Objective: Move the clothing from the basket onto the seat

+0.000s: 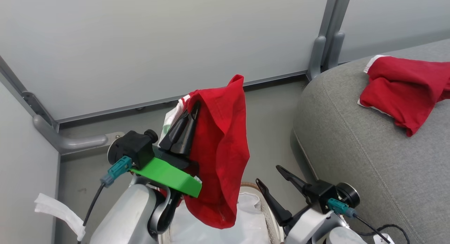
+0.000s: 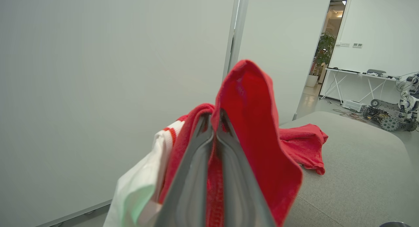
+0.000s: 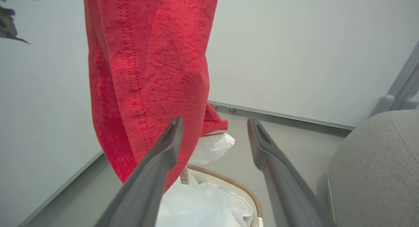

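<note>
**Left arm.** My left gripper [image 1: 191, 112] is holding a red garment [image 1: 219, 149] up above the basket [image 1: 250, 186]. Its two fingers [image 2: 193, 174] are pressed together on the fabric, and in the left wrist view a strip of red cloth is showing between them. The garment is hanging free from the grip, with its lower end dangling over the basket. Its white striped trim [image 2: 167, 135] is drooping on my left side.

**Right arm.** My right gripper [image 1: 269, 174] is hovering low beside the basket, fingers spread apart and holding nothing.

**Surroundings.** A white sheet [image 3: 203, 204] is lying inside the basket, below its brown woven rim [image 3: 229, 184]. A second red garment [image 1: 404, 89] is lying crumpled on top of the grey seat [image 1: 351, 138]. The seat is standing to my right, just beside the basket. A pale partition wall [image 1: 158, 43] is running behind both.
</note>
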